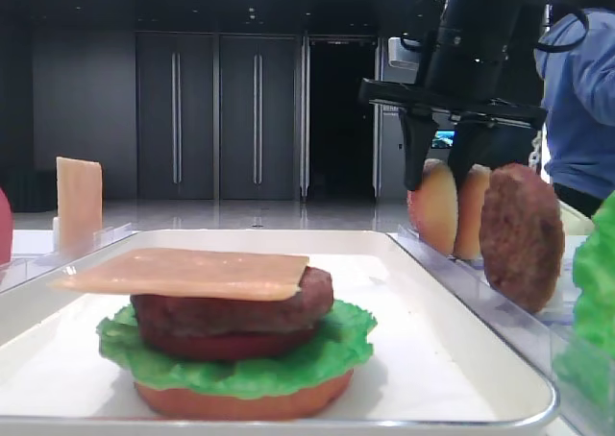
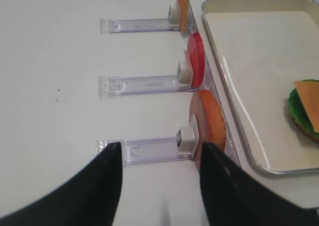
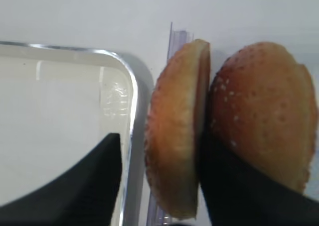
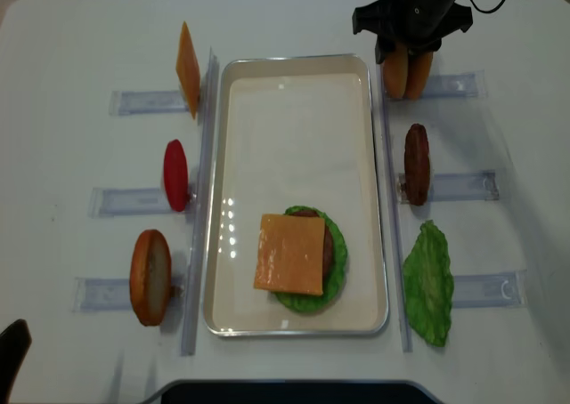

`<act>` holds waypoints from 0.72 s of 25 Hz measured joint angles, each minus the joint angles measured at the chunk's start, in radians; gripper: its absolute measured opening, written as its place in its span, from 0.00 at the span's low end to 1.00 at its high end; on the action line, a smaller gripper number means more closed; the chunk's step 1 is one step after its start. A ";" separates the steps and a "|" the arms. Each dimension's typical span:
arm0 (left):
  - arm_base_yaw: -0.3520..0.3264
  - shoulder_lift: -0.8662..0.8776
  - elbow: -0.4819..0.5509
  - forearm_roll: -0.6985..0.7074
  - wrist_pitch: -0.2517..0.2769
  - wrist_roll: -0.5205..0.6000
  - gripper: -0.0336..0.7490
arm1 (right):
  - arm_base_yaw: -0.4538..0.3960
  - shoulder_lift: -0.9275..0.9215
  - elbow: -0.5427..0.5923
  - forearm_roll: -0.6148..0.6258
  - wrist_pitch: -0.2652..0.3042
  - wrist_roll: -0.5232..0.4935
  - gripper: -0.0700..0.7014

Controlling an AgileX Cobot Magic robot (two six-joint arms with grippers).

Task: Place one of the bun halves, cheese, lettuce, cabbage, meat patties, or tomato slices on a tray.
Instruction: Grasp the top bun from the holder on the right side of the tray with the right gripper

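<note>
Jaws of the right gripper (image 3: 159, 186) straddle the nearer of two bun halves (image 3: 177, 131) standing on edge just right of the tray (image 3: 130, 91). One finger sits outside it, the other in the crack against the second half (image 3: 264, 111); whether they already pinch it cannot be told. That inner finger could drag or tip the second half, or a thin edge grip could let the bun twist and drop outside the tray's rim. The left gripper (image 2: 159, 186) hangs with jaws apart, left of the tray, away from the bun half on edge in its rack.
</note>
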 joint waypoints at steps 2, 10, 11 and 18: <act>0.000 0.000 0.000 0.000 0.000 0.000 0.54 | 0.000 0.001 0.000 -0.014 0.000 0.000 0.43; 0.000 0.000 0.000 0.000 0.000 0.000 0.54 | 0.000 0.001 0.000 -0.014 0.000 -0.001 0.40; 0.000 0.000 0.000 0.000 0.000 0.000 0.54 | 0.000 0.000 0.000 -0.014 0.001 -0.001 0.40; 0.000 0.000 0.000 0.000 0.000 0.000 0.54 | 0.003 -0.042 0.000 -0.004 0.028 -0.003 0.40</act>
